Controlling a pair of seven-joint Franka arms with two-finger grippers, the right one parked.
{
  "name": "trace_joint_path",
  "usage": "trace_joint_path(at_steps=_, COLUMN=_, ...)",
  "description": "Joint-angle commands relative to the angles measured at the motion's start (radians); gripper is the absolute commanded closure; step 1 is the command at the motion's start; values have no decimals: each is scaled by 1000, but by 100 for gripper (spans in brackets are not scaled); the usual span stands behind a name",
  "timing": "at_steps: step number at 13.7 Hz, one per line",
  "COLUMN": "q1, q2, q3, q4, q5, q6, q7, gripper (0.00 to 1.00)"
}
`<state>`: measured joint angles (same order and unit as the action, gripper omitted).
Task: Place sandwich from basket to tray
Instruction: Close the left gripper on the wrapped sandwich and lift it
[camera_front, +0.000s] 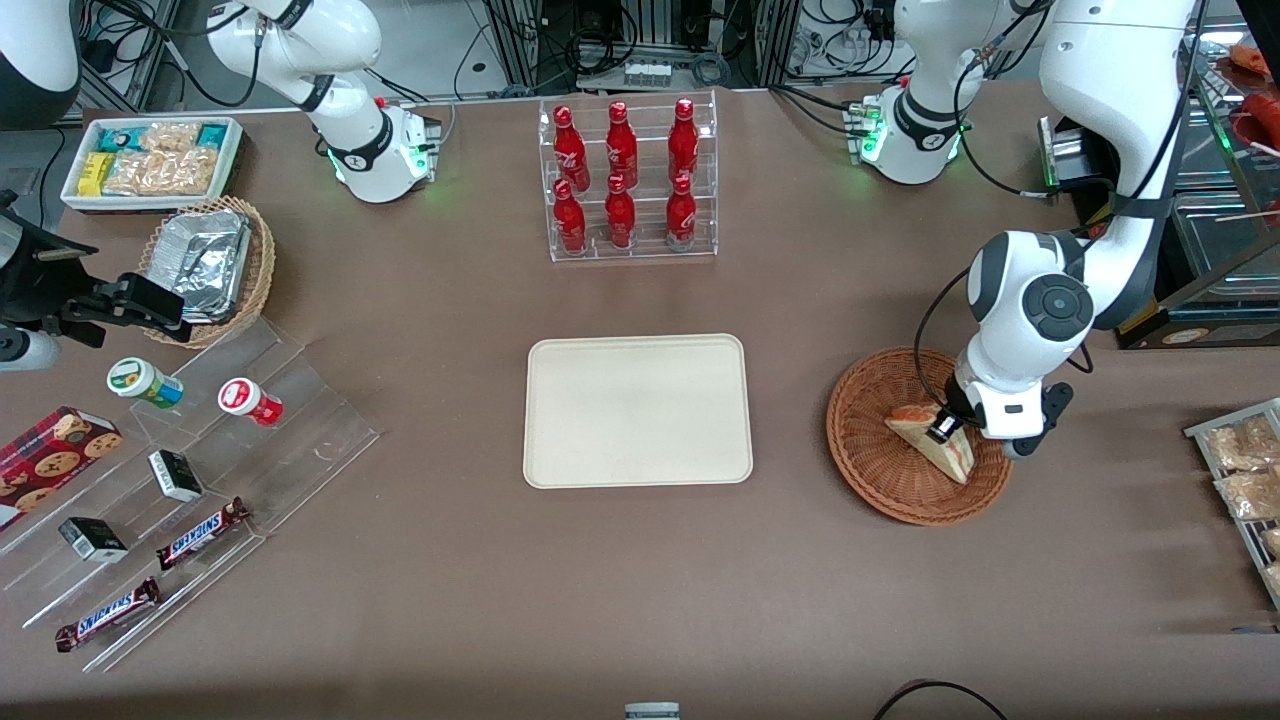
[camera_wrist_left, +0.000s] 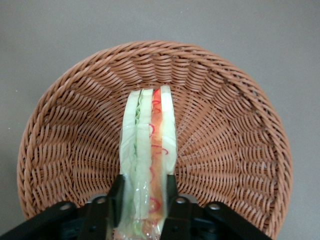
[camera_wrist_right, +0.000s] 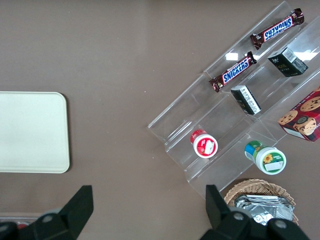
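The sandwich is a pale bread wedge with red-orange and green filling, in clear wrap. It lies in the reddish-brown wicker basket toward the working arm's end of the table. My left gripper is down in the basket with its fingers pressed on both bread faces of the sandwich. In the left wrist view the black fingers clamp the wedge over the basket weave. The cream-white tray lies flat at the table's middle with nothing on it; it also shows in the right wrist view.
A clear rack of red bottles stands farther from the front camera than the tray. A stepped clear stand with Snickers bars, small boxes and cups, a foil-filled paler basket and a white snack bin lie toward the parked arm's end.
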<state>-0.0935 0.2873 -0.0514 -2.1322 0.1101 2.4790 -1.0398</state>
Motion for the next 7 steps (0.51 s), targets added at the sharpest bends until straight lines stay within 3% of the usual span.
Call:
trace_joint_path(at_steps=1, q1=-11, q2=-69, q3=-4, q4=79, q5=25, q6=-209, q7=18, gripper=100)
trace_joint_path(at_steps=4, q1=-76, q2=-114, q3=-18, q4=231, q5=26, q6=-498, q7=52, gripper=100)
trace_joint_path(at_steps=7, q1=-213, q2=-109, q3=-25, q4=369, q5=26, q6=-673, q7=55, gripper=100)
